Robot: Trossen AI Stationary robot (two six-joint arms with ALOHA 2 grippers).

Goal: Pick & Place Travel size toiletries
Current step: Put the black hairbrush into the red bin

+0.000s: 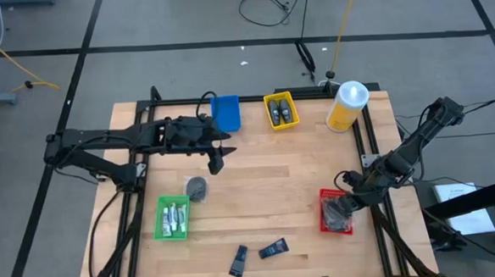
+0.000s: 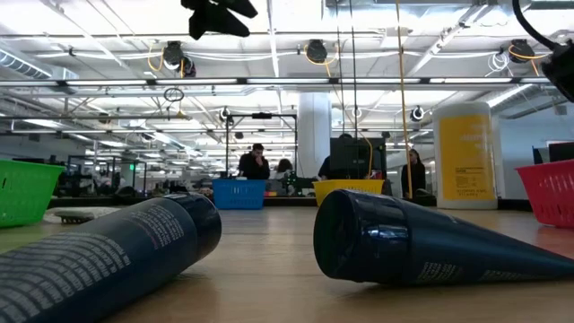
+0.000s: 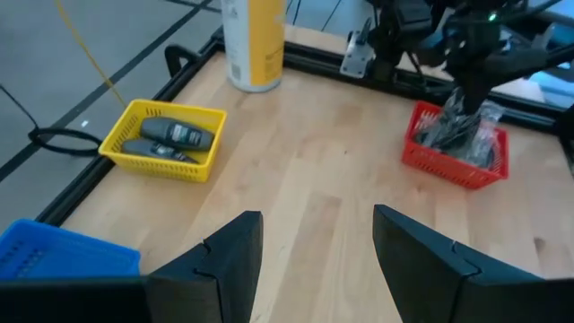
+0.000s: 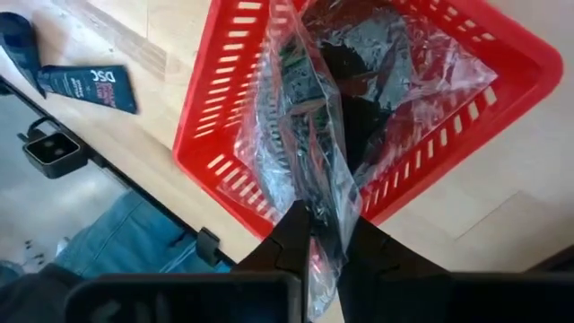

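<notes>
My right gripper (image 4: 325, 240) is over the red tray (image 1: 325, 223) at the table's right near side, shut on a clear plastic bag (image 4: 359, 81) with dark contents. My left gripper (image 3: 318, 247) is open and hangs above bare wood (image 1: 217, 161) near the table's middle left, touching nothing. A bagged grey disc (image 1: 197, 188) lies flat below it, toward the near edge. White tubes (image 1: 174, 217) lie in the green tray (image 1: 160, 228). Two dark flat tubes (image 1: 239, 260) (image 1: 273, 249) lie by the near edge. Black oval pieces (image 3: 175, 135) sit in the yellow tray (image 3: 121, 148). My right gripper pinches the clear bag's upper part (image 4: 321, 193) between its two fingers (image 4: 291, 242), coming from above and pointing down. The plastic is crumpled there, so I cannot tell if it is one layer or several. The bag stretches down from the fingers, its lower part (image 4: 395, 54) inside the red tray.
A big yellow bottle (image 1: 348, 105) stands at the far right corner, and a blue tray (image 1: 225, 112) sits by the far edge beside the yellow tray. Bare wood spreads across the table's middle (image 1: 275, 179). Black frame rails run along the table's edges. People show in the room beyond.
</notes>
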